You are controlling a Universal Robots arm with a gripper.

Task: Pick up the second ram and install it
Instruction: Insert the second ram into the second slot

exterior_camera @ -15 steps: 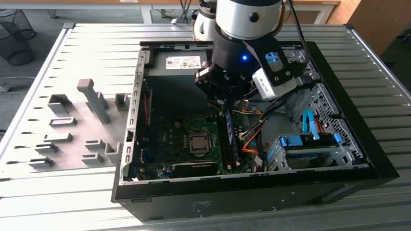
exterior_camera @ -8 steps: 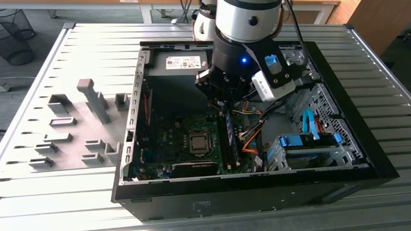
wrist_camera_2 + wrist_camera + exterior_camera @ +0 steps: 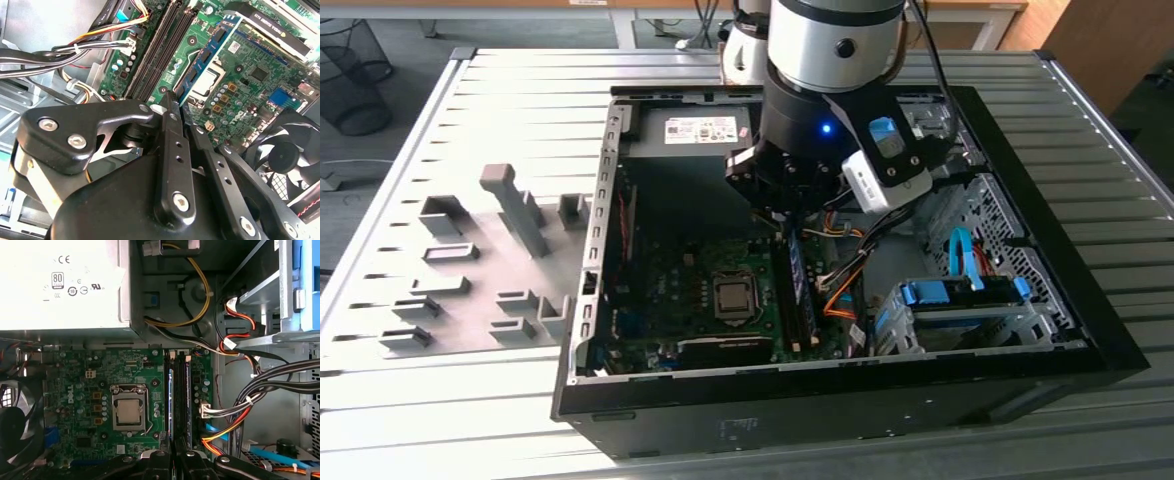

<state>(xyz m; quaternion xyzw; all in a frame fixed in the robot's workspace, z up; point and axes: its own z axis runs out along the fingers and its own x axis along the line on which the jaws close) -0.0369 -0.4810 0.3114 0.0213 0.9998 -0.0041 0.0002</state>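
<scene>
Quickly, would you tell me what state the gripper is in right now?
Gripper: shut on the second ram, holding it edge-on over the motherboard beside the black slots.

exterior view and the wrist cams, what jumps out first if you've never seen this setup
The arm's gripper reaches down into an open computer case on a slatted metal table. In the second wrist view its black fingers pinch a blue-green ram stick above the motherboard's long slots, beside the silver processor in its socket.
</scene>
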